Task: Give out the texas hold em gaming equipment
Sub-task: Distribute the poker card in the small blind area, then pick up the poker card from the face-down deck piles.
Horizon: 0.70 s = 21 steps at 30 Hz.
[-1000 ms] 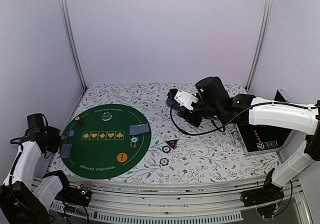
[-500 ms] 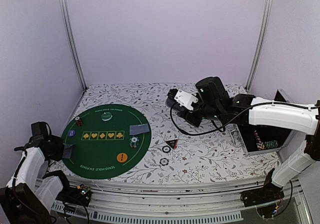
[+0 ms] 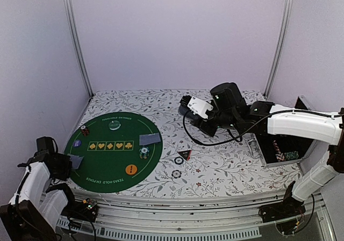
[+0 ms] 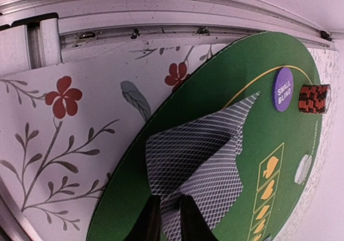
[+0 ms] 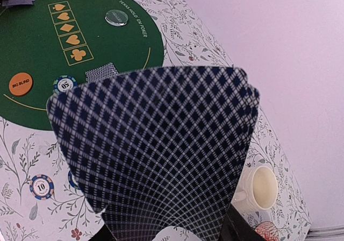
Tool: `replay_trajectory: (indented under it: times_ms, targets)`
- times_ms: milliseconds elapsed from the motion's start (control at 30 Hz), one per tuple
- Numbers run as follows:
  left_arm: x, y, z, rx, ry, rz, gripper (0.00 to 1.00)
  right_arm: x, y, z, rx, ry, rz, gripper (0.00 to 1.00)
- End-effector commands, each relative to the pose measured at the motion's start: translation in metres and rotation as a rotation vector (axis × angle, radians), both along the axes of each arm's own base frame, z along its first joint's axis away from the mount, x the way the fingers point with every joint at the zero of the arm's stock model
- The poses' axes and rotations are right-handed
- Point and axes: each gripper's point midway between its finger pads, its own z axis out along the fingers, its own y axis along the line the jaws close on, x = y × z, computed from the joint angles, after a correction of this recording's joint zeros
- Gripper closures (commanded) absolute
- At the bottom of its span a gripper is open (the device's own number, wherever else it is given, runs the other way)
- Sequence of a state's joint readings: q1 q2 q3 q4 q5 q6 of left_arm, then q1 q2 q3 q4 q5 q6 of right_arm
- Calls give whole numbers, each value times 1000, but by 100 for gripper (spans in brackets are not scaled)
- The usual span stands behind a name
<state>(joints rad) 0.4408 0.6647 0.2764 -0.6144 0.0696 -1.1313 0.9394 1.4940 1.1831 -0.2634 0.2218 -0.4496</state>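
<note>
Floral tablecloth [image 3: 215, 171] bears a partly set green poker mat [image 3: 102, 163]; left gripper [image 4: 169, 204] is releasing cards [image 4: 204, 160] at its left edge, right gripper [image 5: 169, 233] clamps the fanned deck [image 5: 156, 144] mid-table, and two chips [image 3: 176, 174] lie off the mat, so distribution appears unfinished.

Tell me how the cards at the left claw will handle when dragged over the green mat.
The cards look thin and floppy: they bow, with a shaded crease, near the left claw. They probably slip apart easily, since two corners splay out separately. They seem light, so a drag across the mat may buckle them rather than move them flat.
</note>
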Motion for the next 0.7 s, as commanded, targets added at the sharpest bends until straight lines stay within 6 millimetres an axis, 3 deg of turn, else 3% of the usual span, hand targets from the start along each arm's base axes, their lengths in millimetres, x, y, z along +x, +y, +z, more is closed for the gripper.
replay_trajectory:
  times_ms: [0,100,267,367,600,667]
  targets:
    - [-9,3,-2,2,35,45,82,0,-1,12,29,-18,4,55]
    - [-13,10,6,36,56,71,65,1,-1,11,25,-17,3,55]
    - [-6,16,22,64,27,72,61,0,-1,11,26,-14,5,55]
    - [11,17,39,71,-53,50,61,1,-1,12,24,-14,3,55]
    - [74,15,136,148,-376,-76,62,-2,-1,15,24,-10,16,54]
    - [90,10,172,196,-444,-143,62,0,3,30,47,-24,20,54]
